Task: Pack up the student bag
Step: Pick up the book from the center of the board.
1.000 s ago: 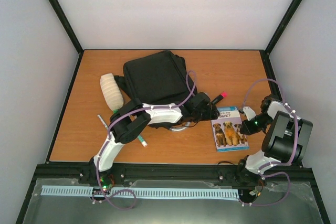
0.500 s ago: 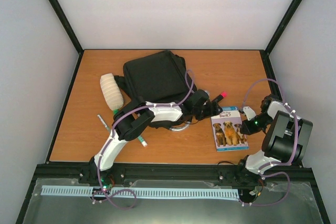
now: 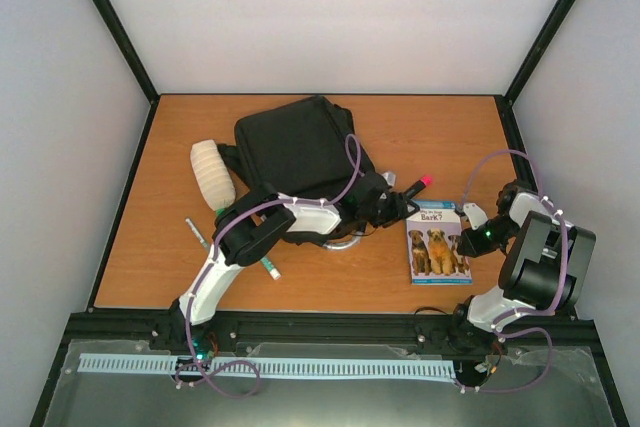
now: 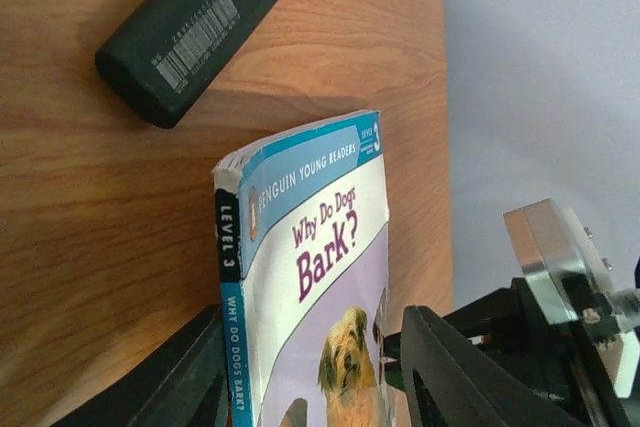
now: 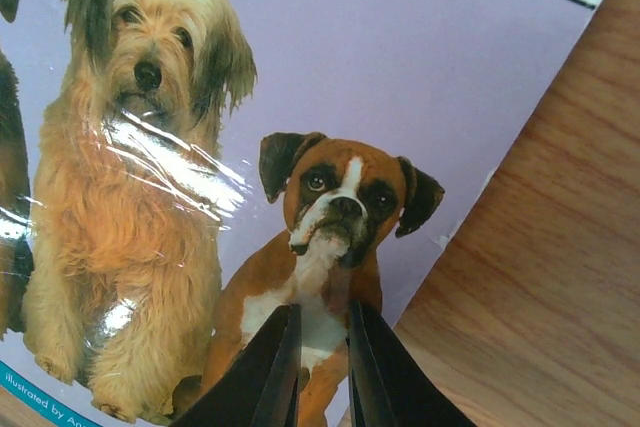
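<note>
Reaching across the table (image 3: 450,137) from the left, the left gripper (image 3: 401,209) sits at the book's (image 3: 437,244) top-left corner, just past the bag's near right edge. Its jaws are about half open and closing; in the wrist view the fingers (image 4: 180,377) flank the book's spine end, and I cannot tell if they touch it. The book's cover faces up, showing dogs, and the spine edge looks slightly raised. The right gripper (image 5: 322,327) comes in from the right side, fingertips nearly together with only a thin gap and nothing between them, right over the boxer dog on the cover; contact is unclear. The bag (image 3: 295,147) lies flat at centre-left of the table, behind the left arm, looking zipped. A black marker (image 3: 413,185) with a pink cap lies just beyond the book, apart from it. A beige roll (image 3: 212,174) sits against the bag's left side. Two pens (image 3: 197,232) lie near the left arm, well apart from the book.
</note>
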